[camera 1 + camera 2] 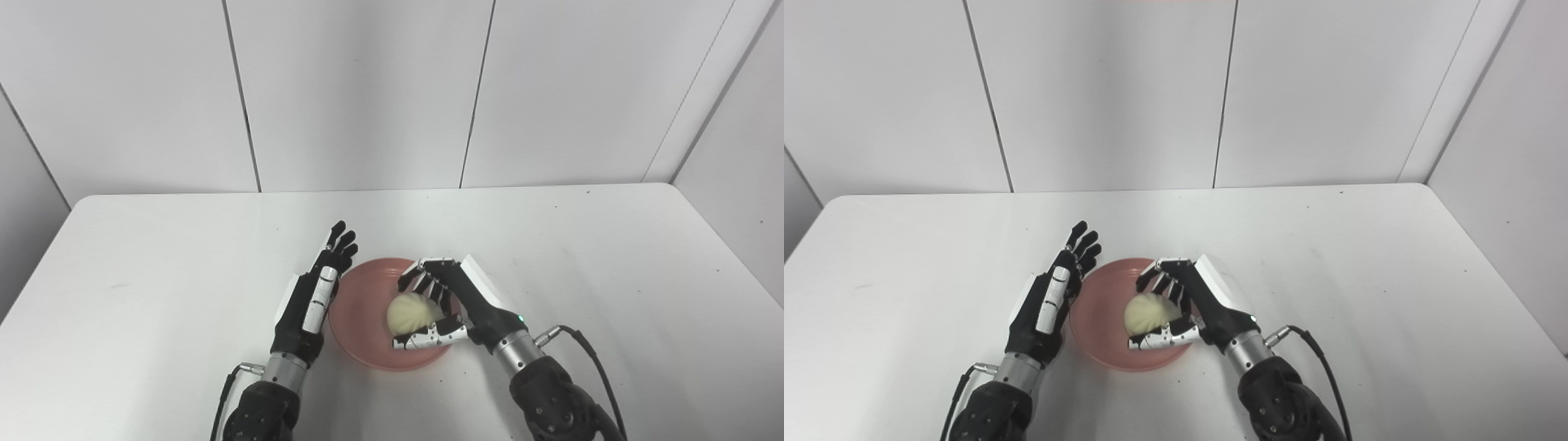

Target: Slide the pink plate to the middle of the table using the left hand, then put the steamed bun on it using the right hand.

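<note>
Steamed bun (pixel 411 312) sitting inside pink plate (pixel 361 312), mid-table, nearer the front edge than the back. Right hand (pixel 450 300) curling around the bun, fingers above, thumb below, seemingly gripping. Left hand (pixel 315 294) resting flat-fingered, spread, holding nothing, against the plate's left rim. Placing step apparently finishing; next calling for loosening the fingers and lifting clear without dragging the bun.

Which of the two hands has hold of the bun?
The right hand: it curls around the steamed bun over the pink plate. The left hand is flat, open, beside the plate.
</note>
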`<action>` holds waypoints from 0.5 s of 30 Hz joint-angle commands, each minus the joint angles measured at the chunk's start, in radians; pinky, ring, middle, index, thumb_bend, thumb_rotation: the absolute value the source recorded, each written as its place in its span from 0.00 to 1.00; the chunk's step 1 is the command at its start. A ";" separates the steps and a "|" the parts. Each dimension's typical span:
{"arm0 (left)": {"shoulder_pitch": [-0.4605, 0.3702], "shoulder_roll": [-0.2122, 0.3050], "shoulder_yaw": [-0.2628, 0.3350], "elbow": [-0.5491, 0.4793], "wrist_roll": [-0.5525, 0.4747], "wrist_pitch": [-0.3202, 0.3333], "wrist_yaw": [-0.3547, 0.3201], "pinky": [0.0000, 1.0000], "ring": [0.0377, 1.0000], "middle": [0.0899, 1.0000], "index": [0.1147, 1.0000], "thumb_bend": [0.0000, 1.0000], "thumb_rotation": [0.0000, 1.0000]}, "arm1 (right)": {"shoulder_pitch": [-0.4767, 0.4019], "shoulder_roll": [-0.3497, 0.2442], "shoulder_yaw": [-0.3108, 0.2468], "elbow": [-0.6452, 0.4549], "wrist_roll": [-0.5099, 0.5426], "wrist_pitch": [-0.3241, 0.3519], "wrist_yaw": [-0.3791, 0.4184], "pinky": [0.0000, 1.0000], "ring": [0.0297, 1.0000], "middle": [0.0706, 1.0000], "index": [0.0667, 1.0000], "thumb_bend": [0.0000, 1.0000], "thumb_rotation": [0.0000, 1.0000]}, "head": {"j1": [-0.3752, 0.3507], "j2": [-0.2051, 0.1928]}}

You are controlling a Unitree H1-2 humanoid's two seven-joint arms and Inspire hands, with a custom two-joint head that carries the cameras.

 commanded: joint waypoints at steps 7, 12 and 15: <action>0.035 -0.001 -0.005 -0.011 -0.016 0.031 -0.006 0.97 0.95 0.96 0.95 0.62 1.00 | -0.017 0.000 -0.002 0.008 -0.059 -0.061 -0.053 0.36 0.44 0.43 0.46 0.52 0.00 | -0.003 0.004; 0.039 0.000 -0.004 -0.020 -0.021 0.040 -0.008 0.98 0.95 0.96 0.96 0.63 1.00 | -0.016 0.003 0.010 -0.009 -0.091 -0.069 -0.062 0.47 0.55 0.47 0.44 0.52 0.00 | -0.003 0.005; 0.042 0.004 -0.007 -0.027 -0.022 0.046 -0.012 0.99 0.95 0.96 0.96 0.63 1.00 | -0.019 -0.009 0.024 -0.031 -0.102 -0.085 -0.050 0.56 0.65 0.68 0.46 0.50 0.11 | -0.004 0.006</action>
